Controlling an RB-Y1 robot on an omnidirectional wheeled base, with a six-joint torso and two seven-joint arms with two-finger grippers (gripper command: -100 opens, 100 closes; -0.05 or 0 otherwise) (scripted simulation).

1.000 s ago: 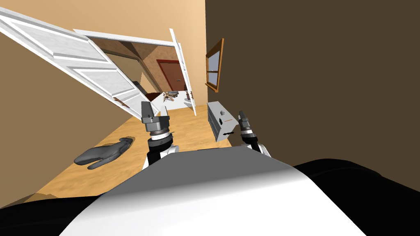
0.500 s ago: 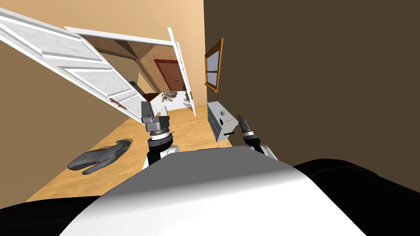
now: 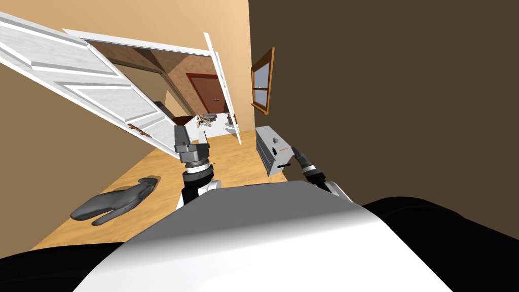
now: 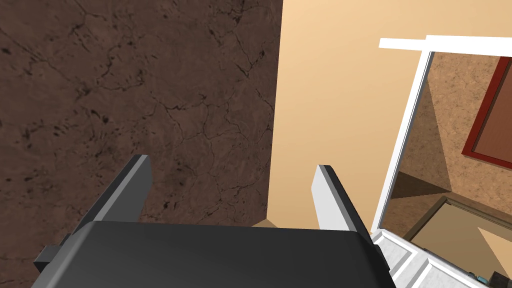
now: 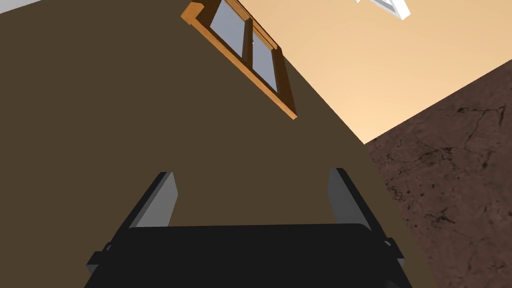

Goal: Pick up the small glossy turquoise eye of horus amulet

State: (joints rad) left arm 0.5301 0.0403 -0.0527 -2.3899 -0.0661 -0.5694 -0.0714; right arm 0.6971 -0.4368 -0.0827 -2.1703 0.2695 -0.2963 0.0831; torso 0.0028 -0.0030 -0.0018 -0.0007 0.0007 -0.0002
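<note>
Both arms are raised in front of me over a wooden floor. My left gripper is open with nothing between its fingers. My right gripper is open and empty too, its tip close beside a small white cabinet. Through the open doorway ahead, several small things lie on a white surface. They are too small to tell apart.
A white door leaf stands open on the left and a narrow one on the right of the doorway. A grey shape lies on the floor to my left. A dark brown wall with a window runs along my right.
In the head view the doorway and the grey shape have shifted left, so I have moved forward and a little to the right. My right gripper has leaned closer to the white cabinet.
</note>
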